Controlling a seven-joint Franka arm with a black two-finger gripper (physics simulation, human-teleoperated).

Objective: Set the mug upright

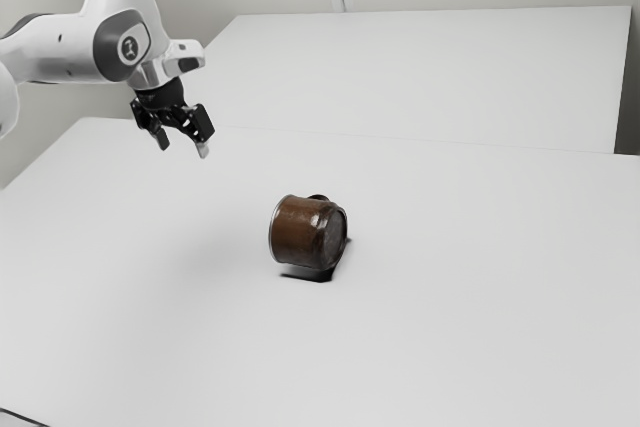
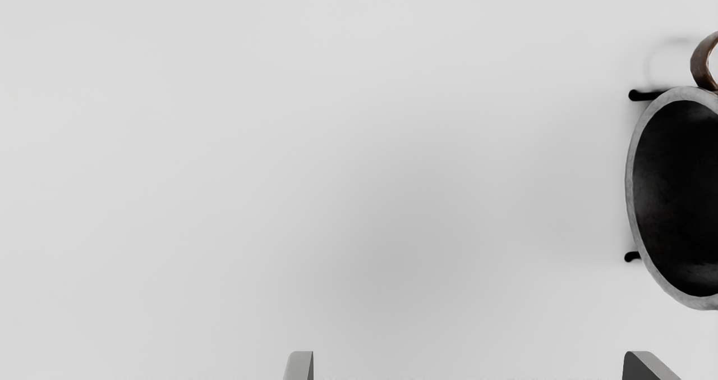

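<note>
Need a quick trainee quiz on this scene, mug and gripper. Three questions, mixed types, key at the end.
1. Multiple choice: in the exterior view, which way does the mug open? a) the view's right b) the view's left c) straight up
2. True or false: the gripper is above the table, fingers apart, not touching the mug.
3. Fill in: in the wrist view, the handle is coloured ____.

Key: 1 b; 2 true; 3 brown

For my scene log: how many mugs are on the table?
1: the mug lies on its side on the table, its mouth toward the exterior view's left, where the open pincer hangs.
</note>
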